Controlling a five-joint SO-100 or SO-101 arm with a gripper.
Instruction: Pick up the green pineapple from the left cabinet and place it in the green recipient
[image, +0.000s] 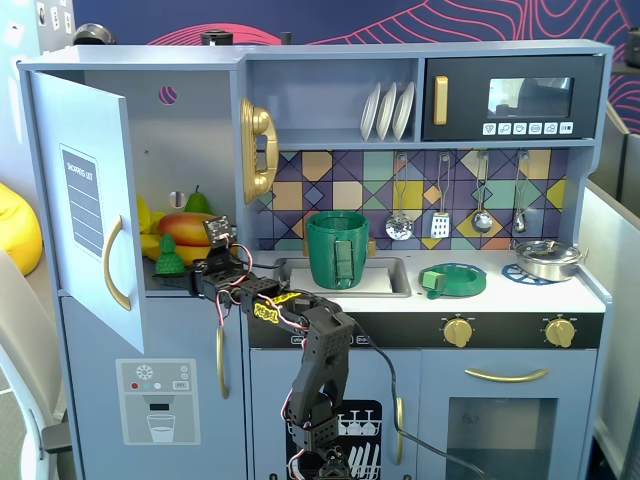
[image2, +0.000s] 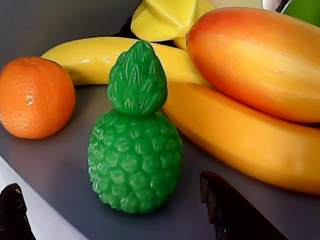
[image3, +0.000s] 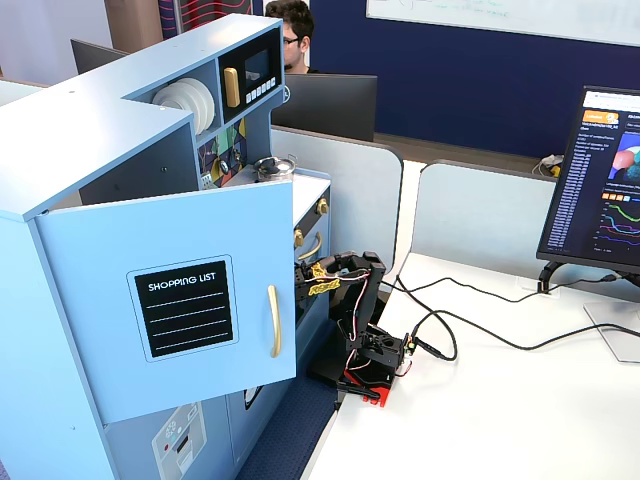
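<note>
Gripper (image2: 120, 210): jaws spread, empty, astride green pineapple (image2: 134, 150). Risk: tip-over on closing; mango (image2: 255, 62), banana (image2: 240, 135) crowd right.

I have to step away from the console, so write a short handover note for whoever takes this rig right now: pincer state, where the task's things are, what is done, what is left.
Pincer: open and empty, reaching into the left cabinet, whose door stands open. In the wrist view its two dark fingertips sit either side of the green pineapple, not touching it.
Green pineapple: upright on the cabinet shelf, in front of the bananas and the mango, with an orange to its left in that view.
Green recipient: standing in the sink, seemingly empty.
Done: door open, approach made.
Left: close on the pineapple, lift it out, carry it to the recipient, release.
</note>
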